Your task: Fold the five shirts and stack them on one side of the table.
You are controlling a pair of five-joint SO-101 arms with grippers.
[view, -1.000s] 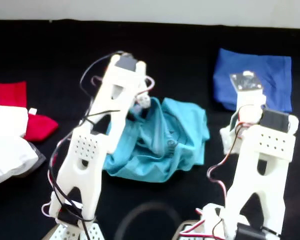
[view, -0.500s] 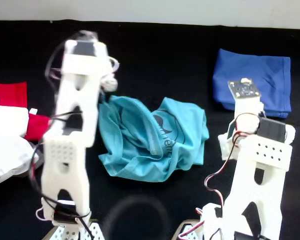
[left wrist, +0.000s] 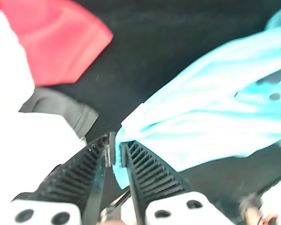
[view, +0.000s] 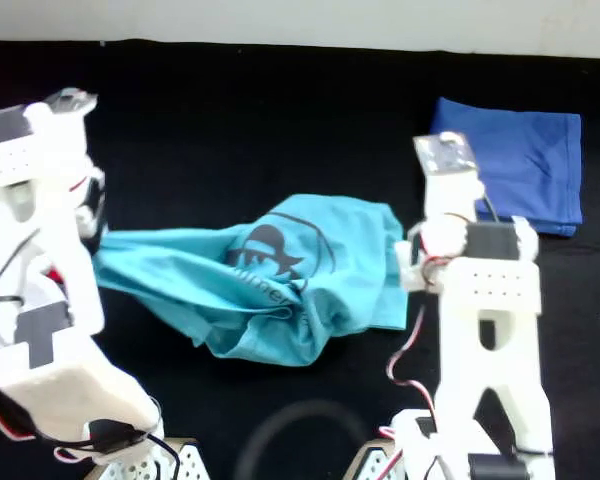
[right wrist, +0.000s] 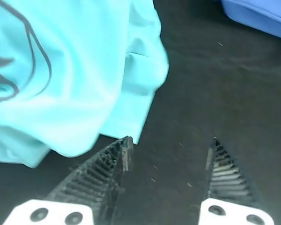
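A teal shirt (view: 270, 275) with a dark print lies crumpled and stretched across the middle of the black table. My left gripper (left wrist: 116, 150) is shut on the teal shirt's (left wrist: 215, 112) left corner, holding it out toward the table's left side. My right gripper (right wrist: 168, 152) hangs open just off the teal shirt's (right wrist: 65, 79) right edge, over bare table. A folded blue shirt (view: 515, 165) lies flat at the back right. Beside the left gripper lie a red shirt (left wrist: 51, 37), a white shirt (left wrist: 23, 140) and a grey one (left wrist: 68, 110).
The left arm (view: 40, 280) stands at the table's left, the right arm (view: 485, 300) at the front right. The blue shirt's edge (right wrist: 257, 16) lies beyond the right gripper. Bare black table (view: 280, 120) stretches along the back.
The left arm has swung from the table's middle to the far left, drawing the teal shirt's corner out with it. The right arm has moved left toward the shirt's right edge.
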